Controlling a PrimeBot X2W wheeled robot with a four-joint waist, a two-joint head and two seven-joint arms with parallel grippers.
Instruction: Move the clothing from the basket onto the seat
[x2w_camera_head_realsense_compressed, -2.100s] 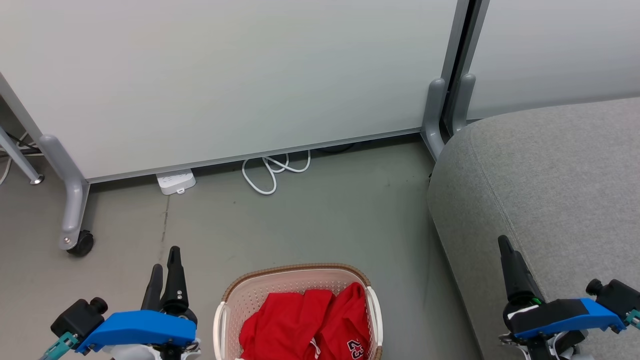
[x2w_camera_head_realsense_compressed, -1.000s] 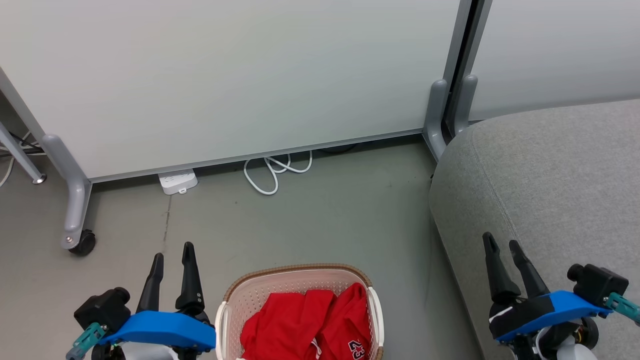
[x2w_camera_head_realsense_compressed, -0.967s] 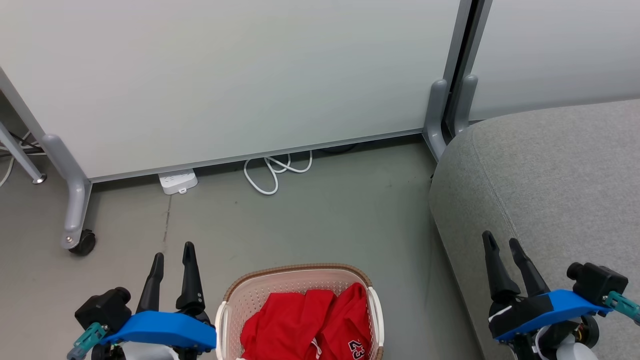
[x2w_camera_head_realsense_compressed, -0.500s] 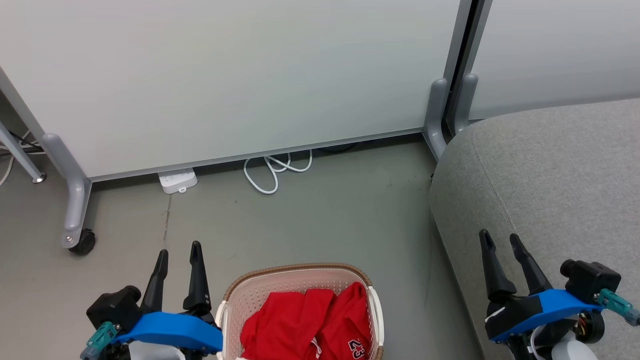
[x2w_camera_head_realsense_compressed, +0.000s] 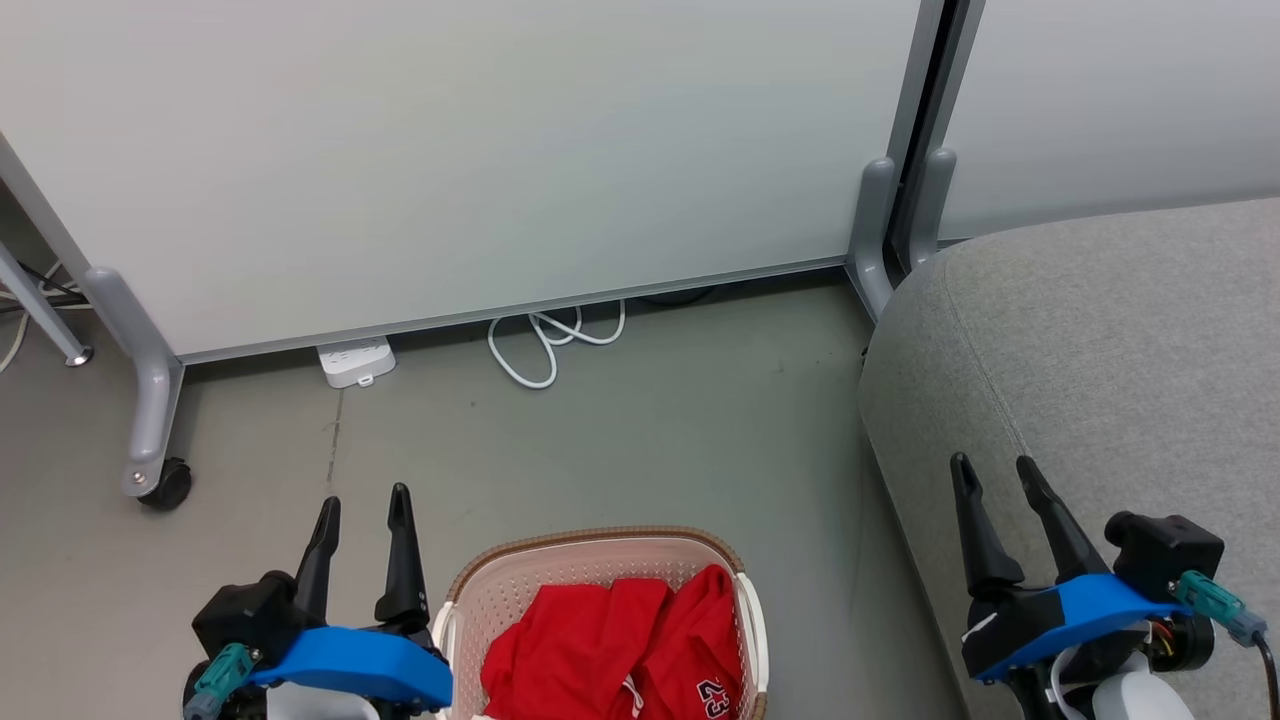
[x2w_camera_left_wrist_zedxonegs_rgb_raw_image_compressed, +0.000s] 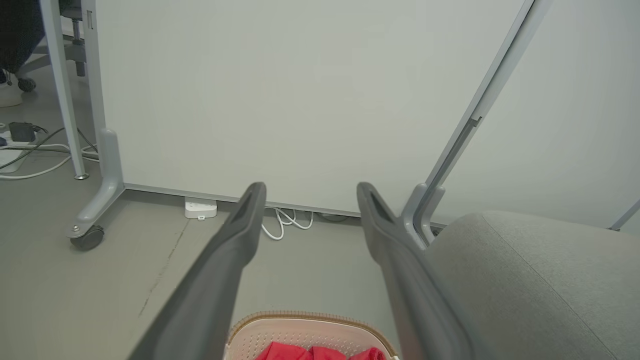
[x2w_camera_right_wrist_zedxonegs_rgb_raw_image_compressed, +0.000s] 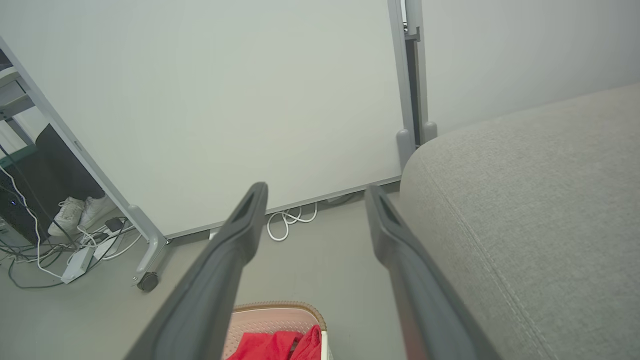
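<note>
The robot's left gripper (x2w_camera_head_realsense_compressed: 365, 498), its two long dark fingers parted and holding nothing, hovers just left of the oval cream-white plastic basket (x2w_camera_head_realsense_compressed: 600, 534) with a brown woven-look rim, fingertips pointing forward past the basket's far end. The right gripper (x2w_camera_head_realsense_compressed: 993, 462), likewise spread and empty, hangs well to the basket's right, its fingers leaning slightly leftward. Each rides on a blue wrist housing (x2w_camera_head_realsense_compressed: 350, 662) with a black camera module (x2w_camera_head_realsense_compressed: 245, 615) on its outer side.

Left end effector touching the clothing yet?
Apart. Head view: the left end effector sits open over the floor outside the basket rim; the clothing lies inside it.
</note>
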